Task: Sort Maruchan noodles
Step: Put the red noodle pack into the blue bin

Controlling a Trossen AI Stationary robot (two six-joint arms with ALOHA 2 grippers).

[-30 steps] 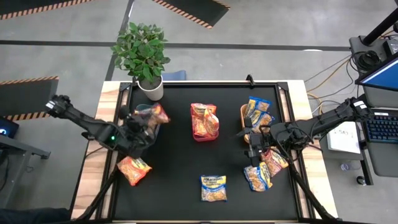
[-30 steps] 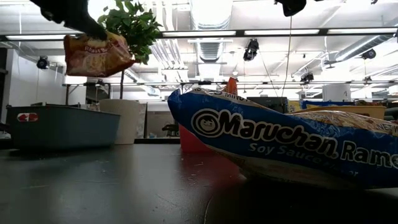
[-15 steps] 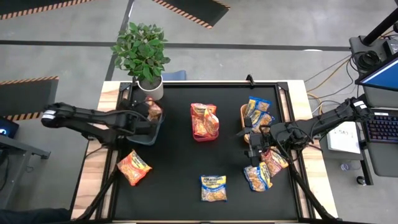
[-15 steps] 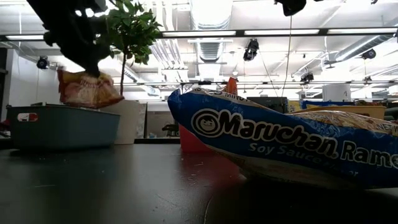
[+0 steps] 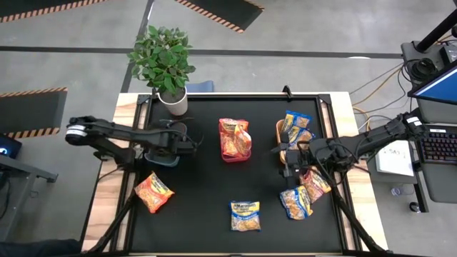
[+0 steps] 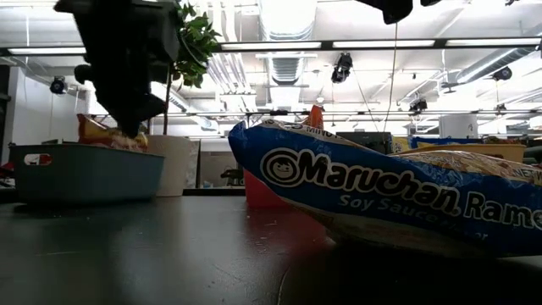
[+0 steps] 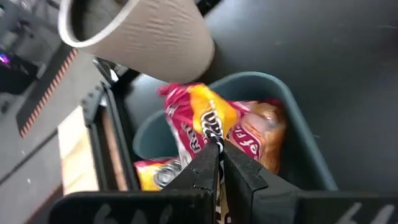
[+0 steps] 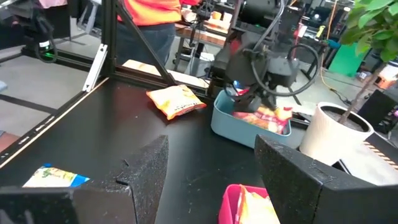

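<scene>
In the high view the left tool (image 5: pixel 187 143) sits at centre left over the teal bin (image 5: pixel 158 158), fingers pressed together on a red-pink noodle packet (image 7: pixel 205 124) lying in that bin. The right tool (image 5: pixel 288 169) hovers at centre right, fingers spread and empty, beside the tan bin (image 5: pixel 279 129) holding blue-and-yellow packets (image 5: pixel 295 125). The red bin (image 5: pixel 233 156) in the middle holds red-pink packets. On the table lie an orange packet (image 5: pixel 153 192) at lower left and a blue packet (image 5: pixel 245 214) at bottom centre
</scene>
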